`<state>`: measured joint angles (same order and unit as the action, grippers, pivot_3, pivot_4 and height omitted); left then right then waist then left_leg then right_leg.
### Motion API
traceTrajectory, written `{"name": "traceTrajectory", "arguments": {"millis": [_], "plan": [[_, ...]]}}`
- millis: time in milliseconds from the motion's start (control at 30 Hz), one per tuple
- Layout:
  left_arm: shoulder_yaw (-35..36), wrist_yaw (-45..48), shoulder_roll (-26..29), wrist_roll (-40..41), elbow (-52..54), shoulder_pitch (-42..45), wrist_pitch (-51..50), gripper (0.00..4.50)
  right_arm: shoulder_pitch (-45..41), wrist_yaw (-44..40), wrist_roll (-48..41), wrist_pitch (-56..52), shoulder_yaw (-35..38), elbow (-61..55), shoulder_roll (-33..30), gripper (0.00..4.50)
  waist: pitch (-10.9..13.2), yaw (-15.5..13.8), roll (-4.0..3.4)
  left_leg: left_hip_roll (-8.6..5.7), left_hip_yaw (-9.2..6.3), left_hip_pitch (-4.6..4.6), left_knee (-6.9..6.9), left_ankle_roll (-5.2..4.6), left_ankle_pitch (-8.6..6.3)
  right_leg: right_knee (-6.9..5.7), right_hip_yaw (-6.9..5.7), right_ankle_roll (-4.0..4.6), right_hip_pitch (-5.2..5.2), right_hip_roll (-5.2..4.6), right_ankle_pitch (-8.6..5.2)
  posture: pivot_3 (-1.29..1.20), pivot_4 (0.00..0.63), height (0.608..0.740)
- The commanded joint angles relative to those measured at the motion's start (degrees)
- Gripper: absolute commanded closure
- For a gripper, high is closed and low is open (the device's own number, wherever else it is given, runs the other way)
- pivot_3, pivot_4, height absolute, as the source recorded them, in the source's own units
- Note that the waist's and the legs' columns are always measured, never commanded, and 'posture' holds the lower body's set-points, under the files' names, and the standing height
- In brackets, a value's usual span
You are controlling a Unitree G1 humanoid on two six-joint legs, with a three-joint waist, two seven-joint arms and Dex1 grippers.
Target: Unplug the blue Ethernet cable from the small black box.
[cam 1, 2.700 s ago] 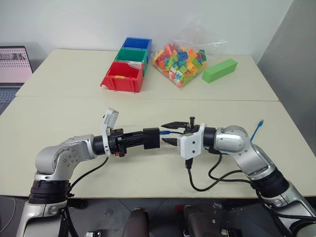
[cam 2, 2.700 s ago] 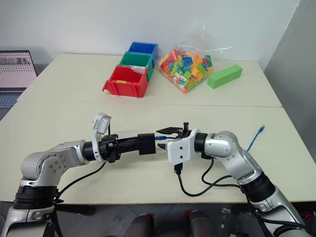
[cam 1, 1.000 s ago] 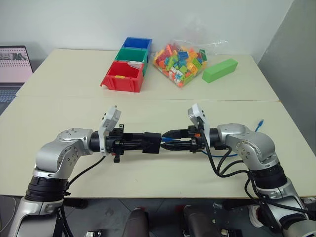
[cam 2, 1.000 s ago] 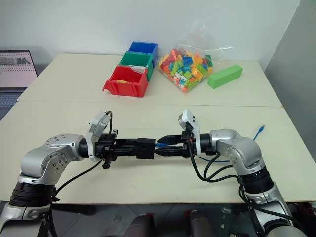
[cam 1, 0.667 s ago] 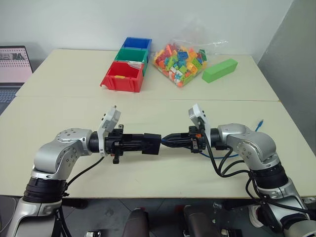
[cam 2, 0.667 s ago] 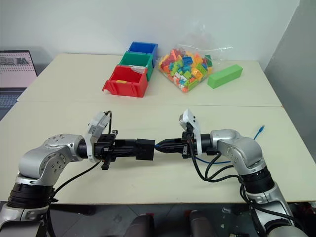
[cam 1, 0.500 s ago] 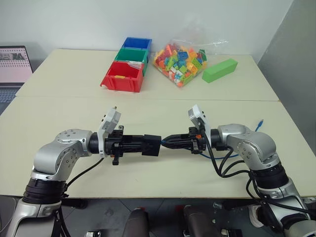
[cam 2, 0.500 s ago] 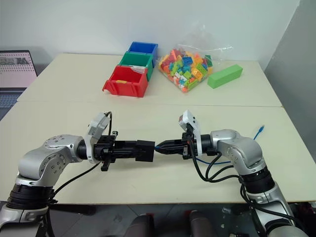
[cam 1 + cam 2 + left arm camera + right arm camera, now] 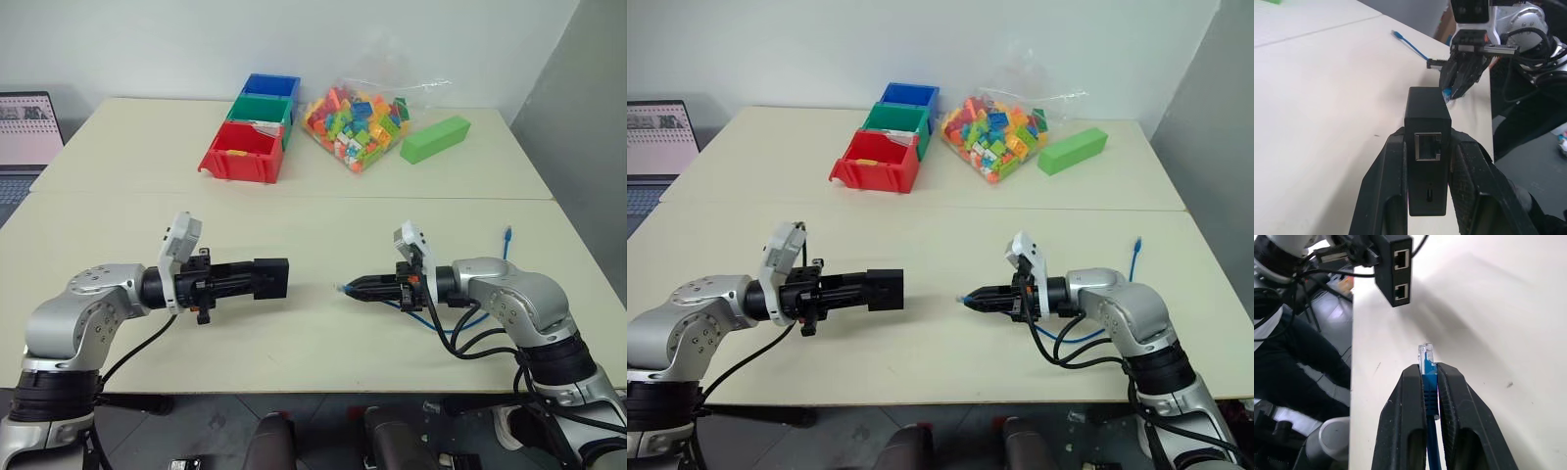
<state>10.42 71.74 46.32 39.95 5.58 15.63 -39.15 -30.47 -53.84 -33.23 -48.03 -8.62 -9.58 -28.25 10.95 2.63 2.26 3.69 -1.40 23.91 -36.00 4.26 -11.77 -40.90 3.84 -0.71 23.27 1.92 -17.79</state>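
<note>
My left gripper (image 9: 251,280) is shut on the small black box (image 9: 271,278) and holds it level above the table. In the left wrist view the box (image 9: 1427,122) sits between both fingers with an empty port facing out. My right gripper (image 9: 355,289) is shut on the blue Ethernet cable (image 9: 1427,374) just behind its clear plug (image 9: 1425,355). The plug is out of the box, with a clear gap of bare table between them. The rest of the cable (image 9: 472,318) loops under my right arm, and its far end (image 9: 506,235) lies on the table.
Red (image 9: 242,152), green (image 9: 263,110) and blue (image 9: 272,86) bins stand at the back. Beside them are a bag of coloured bricks (image 9: 358,117) and a green block (image 9: 435,139). A laptop (image 9: 27,122) sits at the far left. A seam crosses the table (image 9: 313,211).
The right gripper shut on the plug, and the plug has come out of the box. The left gripper moved left with the box, the right gripper moved right with the cable.
</note>
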Motion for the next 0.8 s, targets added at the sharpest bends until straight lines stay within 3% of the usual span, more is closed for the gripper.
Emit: {"name": "traceTrajectory", "arguments": {"millis": [33,267,400,600,700,733,800], "plan": [[2.1,-3.0,-0.7,0.1,1.3,-1.0,1.0,3.72,-4.5,14.6,10.1,10.9,3.2,8.6,4.9,4.43,0.0,0.3,0.02,-0.01,-0.01,0.00,0.01,0.00,0.00,0.00,0.01,0.00,0.00,0.00,0.00,0.00,0.150,0.740],[-0.6,-5.5,-2.7,-2.4,2.7,-1.9,3.7,3.72,-14.9,37.6,26.2,23.2,3.2,32.4,12.3,4.43,0.0,0.6,-0.05,-0.02,0.08,0.03,0.02,0.01,0.00,0.00,0.18,0.19,0.04,-0.01,0.15,0.00,0.150,0.740],[-1.1,-8.5,-4.9,-3.5,2.2,-0.5,4.8,3.72,-18.4,40.9,27.7,28.0,5.0,40.3,14.6,3.25,0.0,0.6,-0.05,-0.04,0.09,0.10,0.06,0.01,0.00,0.03,0.22,0.24,0.09,-0.04,0.18,0.00,0.150,0.740],[-1.3,-16.0,-9.1,-7.9,-1.6,2.3,8.6,3.72,-16.4,37.9,27.0,28.9,6.3,31.2,13.1,1.67,0.1,0.5,-0.11,-0.04,0.09,0.12,0.06,0.01,0.00,0.02,0.21,0.26,0.09,-0.06,0.19,0.00,0.150,0.740],[-0.8,-23.4,-13.2,-13.7,-6.8,5.4,16.9,3.72,-12.8,29.0,23.2,26.3,4.5,19.9,11.2,1.00,0.1,0.3,-0.12,-0.04,0.07,0.12,0.04,0.01,0.00,-0.01,0.18,0.25,0.09,-0.06,0.19,0.00,0.150,0.740],[-0.1,-30.0,-14.9,-18.2,-11.8,8.1,22.8,3.72,-10.5,23.5,19.7,23.1,2.5,12.5,9.4,0.77,0.1,0.2,-0.12,-0.04,0.07,0.12,0.05,0.01,0.00,0.02,0.19,0.24,0.09,-0.05,0.19,0.00,0.150,0.740],[1.3,-38.0,-17.0,-23.1,-18.9,11.6,30.4,3.72,-7.7,17.4,15.8,18.5,0.3,3.5,7.1,0.76,0.1,-0.3,-0.12,-0.04,0.03,0.13,0.05,0.01,0.00,0.02,0.16,0.25,0.08,-0.05,0.19,0.00,0.150,0.740]]}}
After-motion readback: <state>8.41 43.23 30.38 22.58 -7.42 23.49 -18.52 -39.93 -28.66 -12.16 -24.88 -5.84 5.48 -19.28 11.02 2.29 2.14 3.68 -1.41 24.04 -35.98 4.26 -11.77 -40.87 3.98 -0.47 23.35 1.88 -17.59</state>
